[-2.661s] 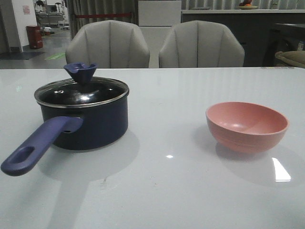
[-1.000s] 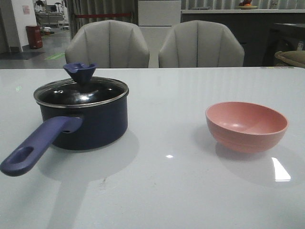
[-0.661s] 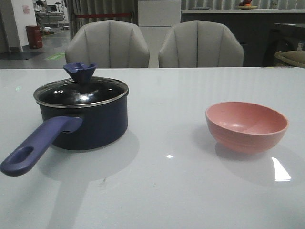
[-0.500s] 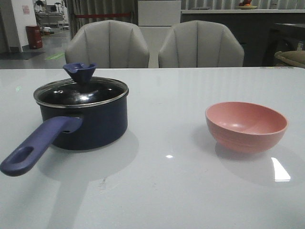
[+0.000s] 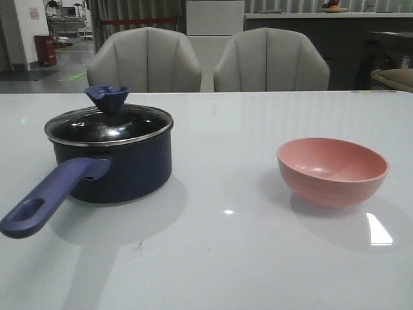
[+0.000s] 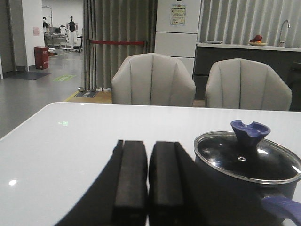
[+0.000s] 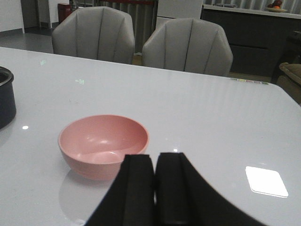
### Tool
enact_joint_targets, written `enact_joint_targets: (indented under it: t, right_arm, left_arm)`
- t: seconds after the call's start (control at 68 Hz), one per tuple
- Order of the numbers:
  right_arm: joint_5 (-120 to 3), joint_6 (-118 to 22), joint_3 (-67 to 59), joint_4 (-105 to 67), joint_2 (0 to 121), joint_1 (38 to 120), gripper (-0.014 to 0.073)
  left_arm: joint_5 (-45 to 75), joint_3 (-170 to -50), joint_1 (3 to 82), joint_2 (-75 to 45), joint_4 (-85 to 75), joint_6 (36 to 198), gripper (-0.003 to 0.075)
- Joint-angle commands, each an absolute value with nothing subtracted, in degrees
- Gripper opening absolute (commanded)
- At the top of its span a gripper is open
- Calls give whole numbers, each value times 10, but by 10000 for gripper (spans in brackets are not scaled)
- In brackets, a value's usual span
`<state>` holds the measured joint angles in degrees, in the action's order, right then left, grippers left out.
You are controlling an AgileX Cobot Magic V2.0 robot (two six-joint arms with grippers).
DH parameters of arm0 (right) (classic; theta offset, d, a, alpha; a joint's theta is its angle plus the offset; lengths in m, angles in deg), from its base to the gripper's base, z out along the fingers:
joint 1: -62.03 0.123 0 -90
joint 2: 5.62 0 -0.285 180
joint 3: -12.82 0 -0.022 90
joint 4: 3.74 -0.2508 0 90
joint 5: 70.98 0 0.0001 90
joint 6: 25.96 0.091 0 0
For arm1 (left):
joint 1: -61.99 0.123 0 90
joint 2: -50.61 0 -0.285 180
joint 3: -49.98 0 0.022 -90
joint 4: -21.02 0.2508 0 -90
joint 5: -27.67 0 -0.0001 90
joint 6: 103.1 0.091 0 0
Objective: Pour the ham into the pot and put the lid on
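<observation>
Two grey chairs (image 5: 145, 59) sit behind a glossy white worktop (image 5: 226, 252), and on it everything is at rest. Over on the robot's left stands the pot (image 5: 113, 161), dark navy, with the lid (image 5: 108, 124) seated flat on its rim and the purple-blue knob (image 5: 107, 98) pointing straight up. Well apart on the right sits a pink bowl (image 5: 333, 170), and from both the front and right wrist views it looks empty, no ham visible anywhere. The left gripper (image 6: 146, 179) hangs just beside the pot, its black fingers (image 6: 129, 174) pressed together with only a sliver between them, holding nothing. The right gripper (image 7: 154, 188) waits near the bowl in the same posture, fingers (image 7: 136, 188) closed up and empty. By the look of it the job sits either at its very start or already at its finish; with the lid on and the bowl bare, I can't tell which from here. If work remains, the next move calls for the left fingers to spread and take that flared knob from above. Note the pot's handle (image 5: 48, 197): its long axis runs out toward the front-left corner of the worktop, angling slightly down, oval hole at the far tip.
</observation>
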<state>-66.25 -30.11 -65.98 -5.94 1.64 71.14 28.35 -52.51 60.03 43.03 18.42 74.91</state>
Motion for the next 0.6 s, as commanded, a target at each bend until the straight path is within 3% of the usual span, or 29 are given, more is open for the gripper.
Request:
enact_joint_targets:
  t: [0.0, 0.588]
  right_arm:
    - [-710, -284, -656, -18, 5, 707, 160]
    - [-710, -284, -656, -22, 5, 685, 160]
  left_arm:
    - [332, -513, 602, 440, 182, 744, 113]
    - [332, -513, 602, 440, 182, 744, 113]
